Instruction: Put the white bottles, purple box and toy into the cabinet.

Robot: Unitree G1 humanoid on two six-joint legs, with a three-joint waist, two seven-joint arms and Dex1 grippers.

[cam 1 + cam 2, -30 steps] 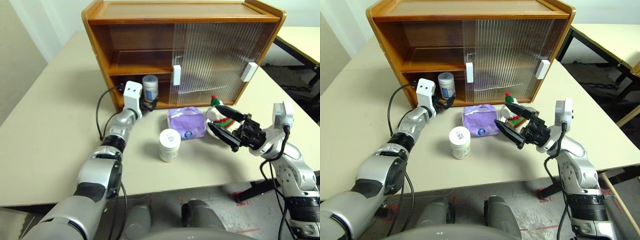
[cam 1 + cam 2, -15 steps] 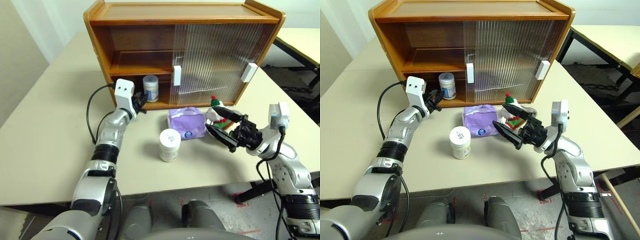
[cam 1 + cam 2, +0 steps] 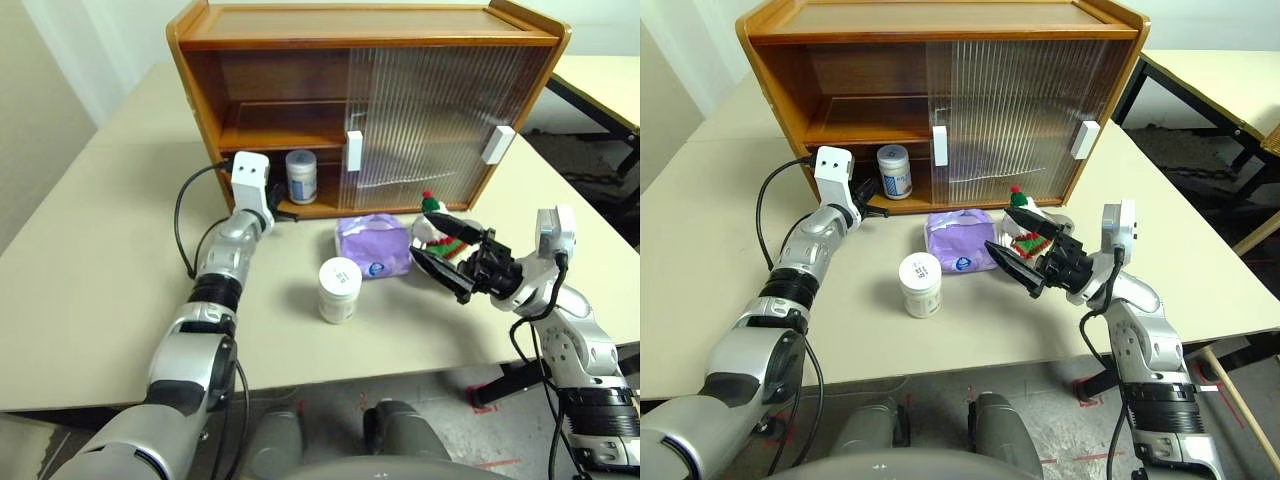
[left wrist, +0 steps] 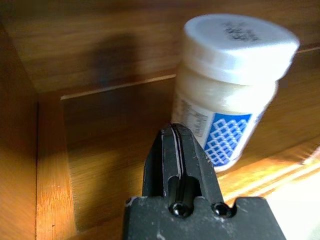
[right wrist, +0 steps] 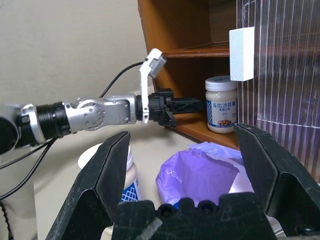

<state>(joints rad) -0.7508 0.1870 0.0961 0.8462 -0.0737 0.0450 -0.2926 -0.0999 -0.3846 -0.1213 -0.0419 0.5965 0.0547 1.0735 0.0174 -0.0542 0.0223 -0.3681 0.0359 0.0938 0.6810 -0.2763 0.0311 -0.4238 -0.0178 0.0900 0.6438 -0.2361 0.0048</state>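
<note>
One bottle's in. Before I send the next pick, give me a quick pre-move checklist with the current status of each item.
1. First white bottle standing upright on the cabinet's bottom shelf: ok.
2. Left gripper shut, empty and apart from that bottle: ok.
3. Right gripper open and empty: ok.
4. Second white bottle upright on the table, nothing over it: ok.
5. Purple box and toy on the table, not yet stowed: not ok.
6. Cabinet's left side open for loading: ok.

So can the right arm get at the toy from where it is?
Probably yes. The right gripper is open and hovers right beside the toy, with nothing between them; the purple box sits straight ahead of the open jaws, next to the toy.
</note>
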